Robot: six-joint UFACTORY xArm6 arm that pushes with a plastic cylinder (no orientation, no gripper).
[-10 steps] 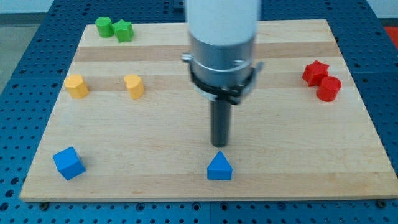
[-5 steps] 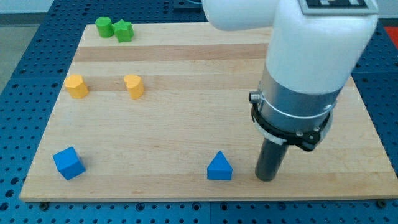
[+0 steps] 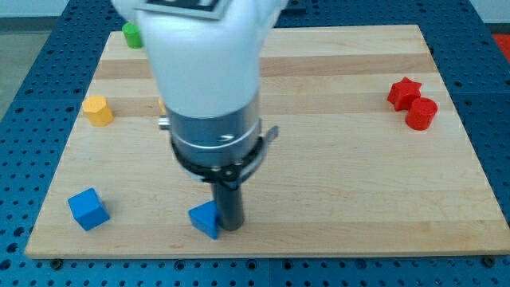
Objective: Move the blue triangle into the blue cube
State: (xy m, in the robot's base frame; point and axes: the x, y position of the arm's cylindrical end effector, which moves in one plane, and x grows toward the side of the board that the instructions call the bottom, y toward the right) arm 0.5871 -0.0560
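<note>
The blue triangle (image 3: 205,218) lies near the board's bottom edge, left of centre. My tip (image 3: 229,228) touches its right side. The blue cube (image 3: 88,209) sits at the bottom left of the board, well to the left of the triangle. The arm's wide body covers the middle left of the board.
A yellow block (image 3: 98,110) sits at the left; a second yellow block is almost fully hidden behind the arm. A green block (image 3: 131,34) shows at the top left. A red star (image 3: 404,92) and a red block (image 3: 421,113) sit at the right.
My tip has swung to the left, still on the triangle's right, pushing the blue triangle leftward toward the blue cube. The arm now hides the second yellow and second green block.
</note>
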